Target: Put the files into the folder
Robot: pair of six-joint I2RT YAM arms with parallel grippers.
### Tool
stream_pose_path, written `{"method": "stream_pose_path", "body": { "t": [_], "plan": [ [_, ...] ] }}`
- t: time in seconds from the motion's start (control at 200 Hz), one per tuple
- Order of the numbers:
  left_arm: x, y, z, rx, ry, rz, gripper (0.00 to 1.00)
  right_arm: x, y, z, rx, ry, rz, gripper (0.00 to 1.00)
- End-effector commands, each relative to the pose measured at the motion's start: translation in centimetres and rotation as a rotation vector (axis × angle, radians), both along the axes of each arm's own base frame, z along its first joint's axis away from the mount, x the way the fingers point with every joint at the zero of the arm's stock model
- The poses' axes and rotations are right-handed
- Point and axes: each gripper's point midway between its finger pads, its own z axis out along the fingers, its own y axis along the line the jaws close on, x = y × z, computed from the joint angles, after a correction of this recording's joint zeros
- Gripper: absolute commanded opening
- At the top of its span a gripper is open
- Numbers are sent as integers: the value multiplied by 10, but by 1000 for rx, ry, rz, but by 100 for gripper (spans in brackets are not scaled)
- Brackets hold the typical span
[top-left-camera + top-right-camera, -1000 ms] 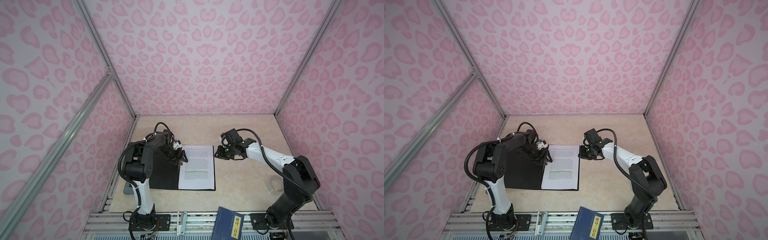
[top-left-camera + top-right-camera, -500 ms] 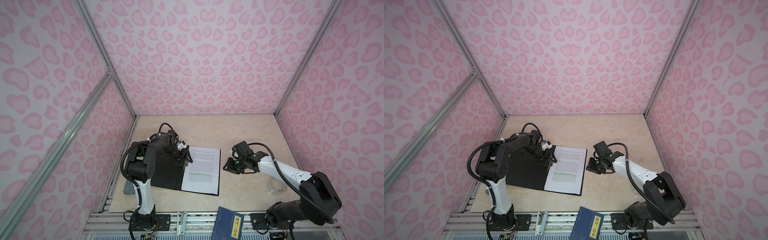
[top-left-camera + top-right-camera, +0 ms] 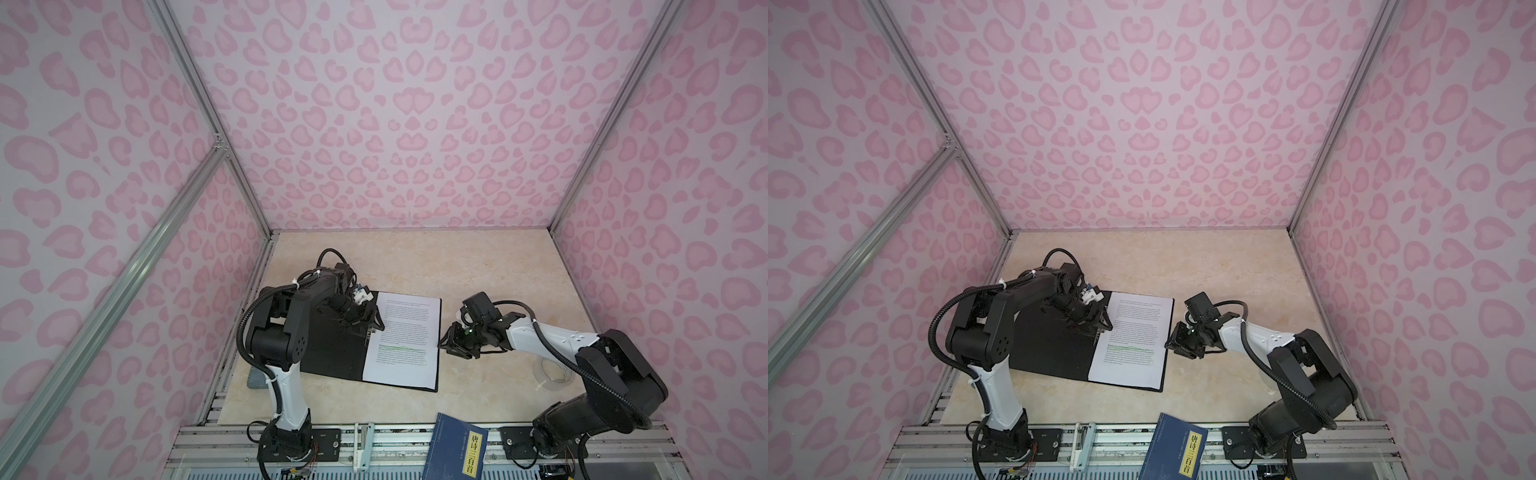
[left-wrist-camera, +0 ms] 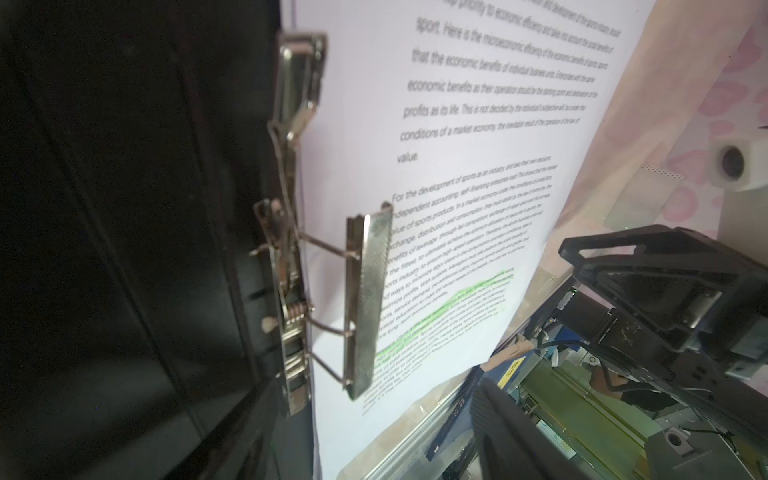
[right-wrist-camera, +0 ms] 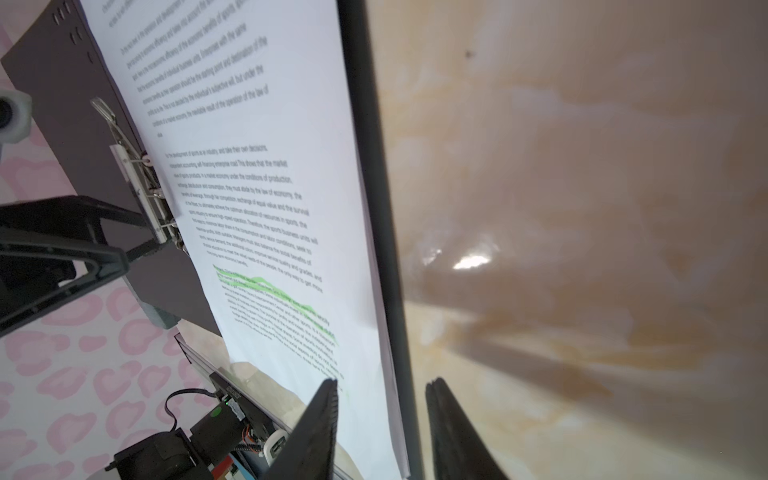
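Left claw wide open, empty, at the clip; right claw part-open astride files edge, gripping nothing.

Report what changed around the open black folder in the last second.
The right gripper slid along the open black folder's right edge toward the table's near side; its jaws stand open astride it. Folder and white printed sheets shifted right, turning slightly clockwise. The left gripper stayed by the metal clip; the blue yellow-labelled book stayed put.
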Motion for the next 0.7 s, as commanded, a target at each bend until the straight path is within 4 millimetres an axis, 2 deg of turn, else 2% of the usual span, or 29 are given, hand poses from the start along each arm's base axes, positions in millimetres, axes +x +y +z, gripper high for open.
{"method": "stream_pose_path", "body": {
  "t": [0.0,0.42,0.695],
  "plan": [
    [-4,3,0,16,-5,-11,77,11,2,-3,0,-6,-15,40],
    [-12,8,-5,34,7,11,80,32,9,-18,21,33,-14,41],
    [-16,-6,-7,-54,82,31,80,46,3,-26,18,52,-20,41]
  ]
}}
